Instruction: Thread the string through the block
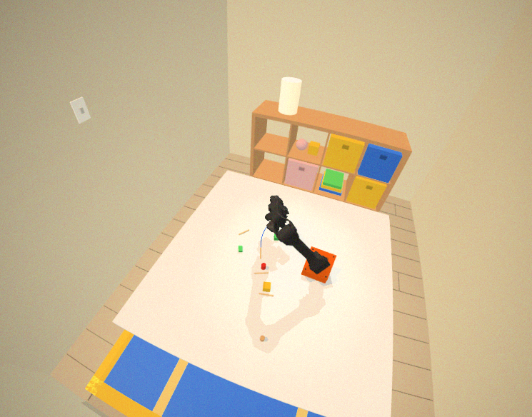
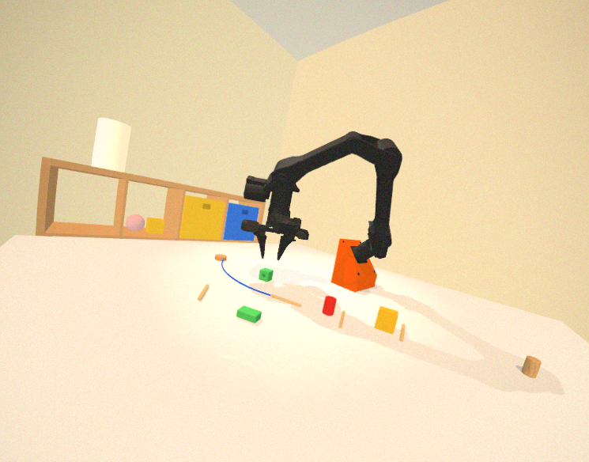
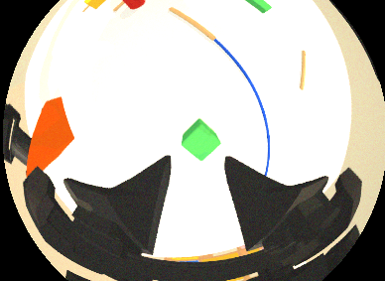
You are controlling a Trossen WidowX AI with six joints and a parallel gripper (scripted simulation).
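Observation:
The green block [image 1: 275,238] [image 2: 266,274] [image 3: 200,140] stands on the table; a dark hole shows in its side in the exterior view. The button [image 2: 220,257] lies at the back, hidden by the arm in the top view. The blue string [image 2: 242,285] [image 3: 268,135] curves from it past the block to the thin stick [image 1: 261,253] [image 2: 285,300] [image 3: 192,23], which lies flat on the table. My gripper [image 2: 270,258] [image 3: 197,158] points down above the table near the block, half open with nothing between its fingers.
A red cylinder [image 1: 263,265] [image 2: 329,304] and a loose stick [image 1: 261,273] [image 2: 341,319] lie near the string's stick. Beyond are a yellow block [image 1: 266,286] [image 2: 386,319] and another stick [image 2: 402,332]. A flat green block [image 2: 248,313], a third loose stick [image 2: 202,292] and a brown cylinder [image 2: 531,366] stand farther out.

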